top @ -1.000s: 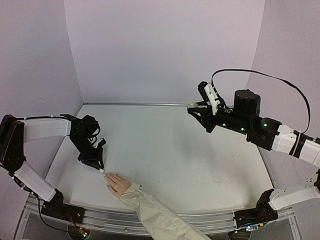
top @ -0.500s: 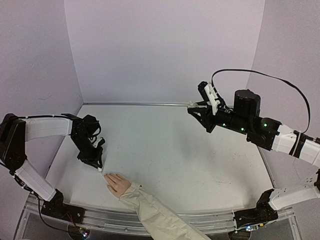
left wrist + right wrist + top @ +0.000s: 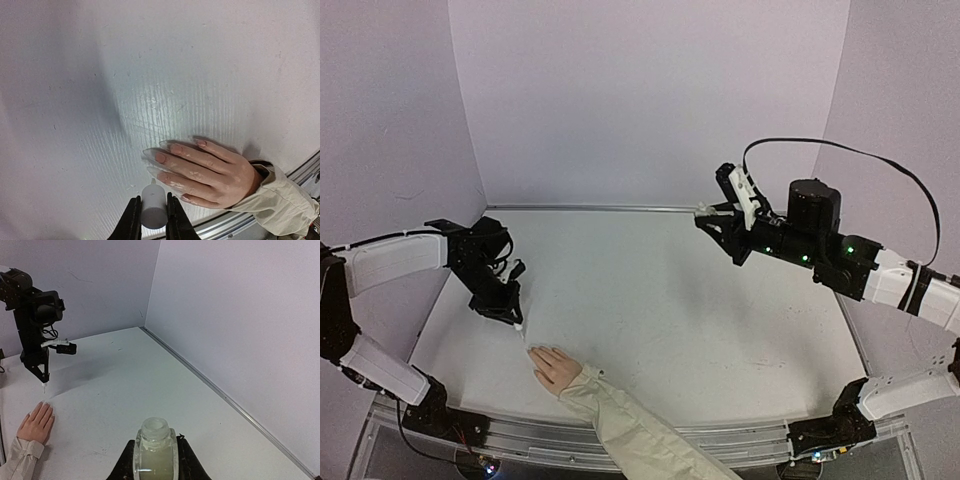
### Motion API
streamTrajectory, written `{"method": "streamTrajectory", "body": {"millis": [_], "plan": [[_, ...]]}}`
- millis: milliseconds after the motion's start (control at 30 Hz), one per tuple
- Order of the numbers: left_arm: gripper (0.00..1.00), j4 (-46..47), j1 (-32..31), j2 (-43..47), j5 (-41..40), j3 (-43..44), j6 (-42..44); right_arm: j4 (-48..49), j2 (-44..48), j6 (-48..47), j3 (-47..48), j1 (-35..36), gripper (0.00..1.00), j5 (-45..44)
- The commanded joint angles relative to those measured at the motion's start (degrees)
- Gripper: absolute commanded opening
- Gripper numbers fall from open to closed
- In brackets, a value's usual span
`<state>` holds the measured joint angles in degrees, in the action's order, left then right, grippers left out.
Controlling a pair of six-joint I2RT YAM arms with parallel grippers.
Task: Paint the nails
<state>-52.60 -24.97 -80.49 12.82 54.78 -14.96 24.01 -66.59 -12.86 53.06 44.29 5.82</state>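
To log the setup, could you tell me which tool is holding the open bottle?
The right tool, which grips an uncapped bottle of pale liquid. The left tool instead grips a white brush cap near the pink hand.

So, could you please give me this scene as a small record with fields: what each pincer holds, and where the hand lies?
left pincer: shut on white brush cap, tip down near the fingertips, apparently just off them
right pincer: shut on open bottle of pale liquid, held high over the table
mannequin hand: flat, palm down, near front edge, left of centre
sleeve: cream fabric
nails: pale pink, no polish colour clearly visible
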Motion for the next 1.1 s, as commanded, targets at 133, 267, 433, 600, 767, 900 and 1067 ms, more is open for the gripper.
{"method": "streamTrajectory", "body": {"millis": [133, 267, 433, 600, 767, 900, 1067], "plan": [[0.0, 3.5, -0.1, 11.3, 10.2, 11.6, 3.7, 7.8, -1.6, 1.4, -0.5, -0.3, 0.0, 5.4], [0.0, 12.2, -0.2, 14.2, 20.6, 14.2, 4.2, 10.8, -5.8, 3.1, 0.3, -0.1, 0.0, 10.4], [0.0, 20.2, -1.1, 14.0, 30.6, 18.0, 5.2, 18.3, -11.5, 5.2, 0.2, 1.9, 0.0, 14.6], [0.0, 21.9, -4.0, 12.7, 34.6, 21.4, 8.4, 22.6, -18.2, 4.7, 2.8, 5.7, 0.0, 17.0], [0.0, 21.9, -5.4, 11.5, 35.9, 21.9, 8.9, 24.2, -24.1, 4.9, 6.8, 8.3, 0.0, 18.1], [0.0, 21.9, -6.1, 11.5, 35.1, 21.3, 8.5, 24.7, -26.5, 5.0, 9.2, 9.4, 0.0, 19.0], [0.0, 21.9, -6.3, 11.2, 33.7, 21.0, 7.8, 24.9, -29.1, 4.9, 11.6, 9.8, 0.0, 21.0]]}}
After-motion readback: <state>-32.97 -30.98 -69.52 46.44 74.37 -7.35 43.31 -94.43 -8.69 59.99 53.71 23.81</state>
